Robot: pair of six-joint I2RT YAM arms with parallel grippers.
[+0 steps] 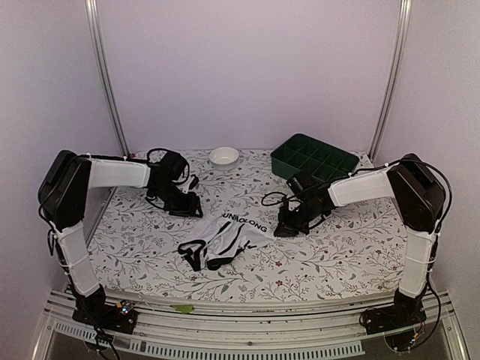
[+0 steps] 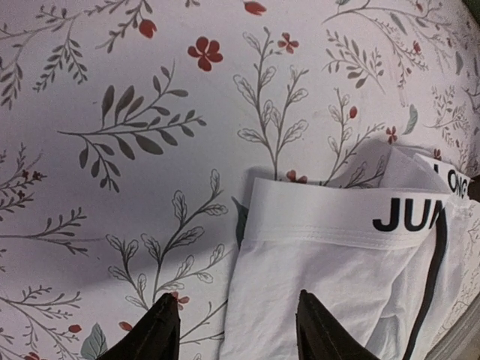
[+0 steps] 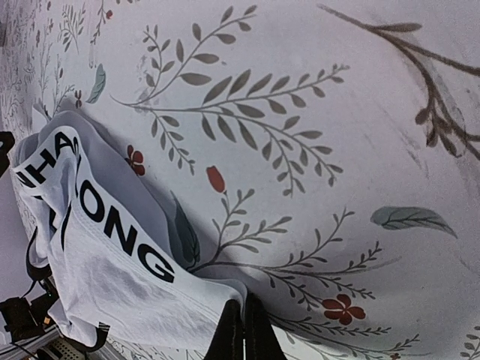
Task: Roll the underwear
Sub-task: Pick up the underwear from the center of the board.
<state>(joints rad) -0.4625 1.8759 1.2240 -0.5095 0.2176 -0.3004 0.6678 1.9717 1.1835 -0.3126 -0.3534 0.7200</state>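
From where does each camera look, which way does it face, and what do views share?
Top external: high behind the robot, looking down at the table; left arm, right arm show.
Left wrist: on left arm, looks down at the underwear; left gripper open.
Right wrist: on right arm, looks down; right gripper shut on the underwear.
Shared: all show the underwear.

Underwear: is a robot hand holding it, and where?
The right gripper pinches the underwear at a corner beside its lettering; the left gripper is open, holding nothing.

White underwear (image 1: 227, 237), black lettering, lying rumpled, unrolled.
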